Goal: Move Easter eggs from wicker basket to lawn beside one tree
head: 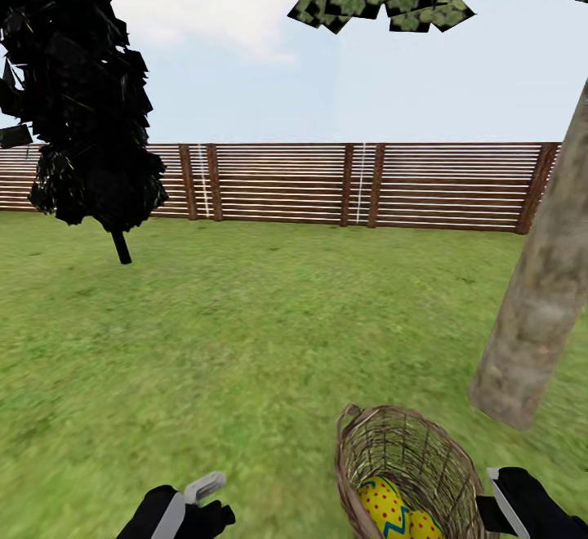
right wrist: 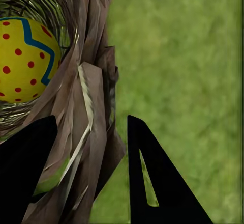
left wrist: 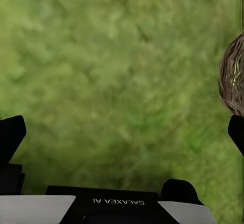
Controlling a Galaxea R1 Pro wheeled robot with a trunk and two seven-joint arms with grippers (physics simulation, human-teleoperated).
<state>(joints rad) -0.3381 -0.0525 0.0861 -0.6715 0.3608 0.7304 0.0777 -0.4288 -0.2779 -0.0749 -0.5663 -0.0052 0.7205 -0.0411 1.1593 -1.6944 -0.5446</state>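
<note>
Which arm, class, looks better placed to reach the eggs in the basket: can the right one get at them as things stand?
Probably not; the free left one is better placed. The right gripper is closed on the wicker basket rim, its fingers straddling the wall, and an egg lies just inside. It likely must let go of the basket first.

Both arms are held low at the front. Left pincer is seen w/ fingers apart. Right pincer is closed on the basket's wall.
</note>
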